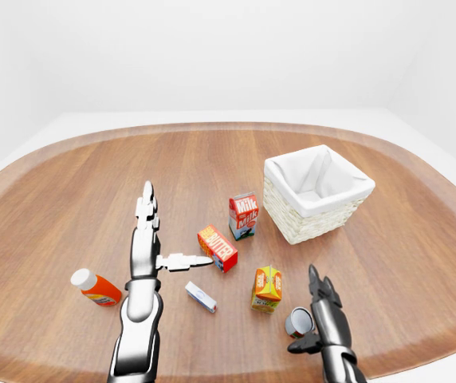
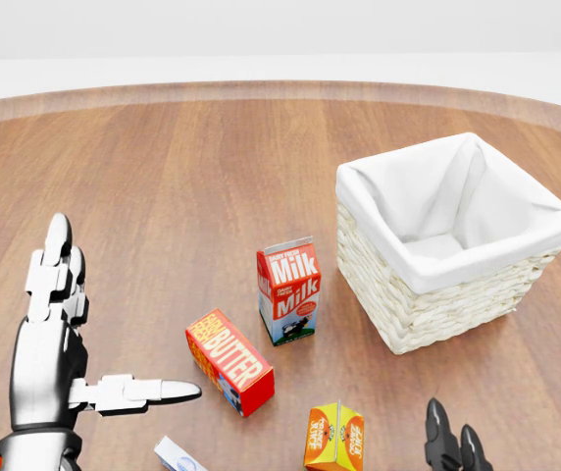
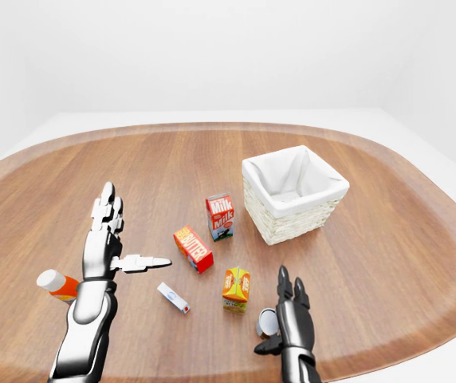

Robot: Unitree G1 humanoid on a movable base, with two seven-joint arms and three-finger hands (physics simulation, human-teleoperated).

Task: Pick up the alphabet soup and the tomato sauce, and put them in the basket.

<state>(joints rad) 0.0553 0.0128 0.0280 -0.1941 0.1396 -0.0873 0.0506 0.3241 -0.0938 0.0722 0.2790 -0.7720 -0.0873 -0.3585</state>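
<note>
Near the bottom edge of the left-eye view, the right robot hand (image 1: 321, 307) stands with its fingers spread and empty, just beside a small can (image 1: 298, 321) standing upright with its grey top toward the camera. Its label is hidden, so whether it is the alphabet soup or the tomato sauce cannot be told, and no second can shows in any view. A standing can tips — a touch from one finger before the others close could knock it over toward the worktop (image 1: 419, 239) edge, which runs close below it in this view.

The left robot hand (image 1: 150, 247) hovers open as well, fingers straight and thumb pointing at the butter box (image 1: 218, 248); it grips nothing. An orange bottle (image 1: 95, 287) lies to its left and a small white packet (image 1: 201, 297) to its right.

On a lift toward the basket (image 1: 317, 194), the orange juice carton (image 1: 267, 288) and the milk carton (image 1: 243, 215) stand roughly along the way — a low carry risks toppling either
</note>
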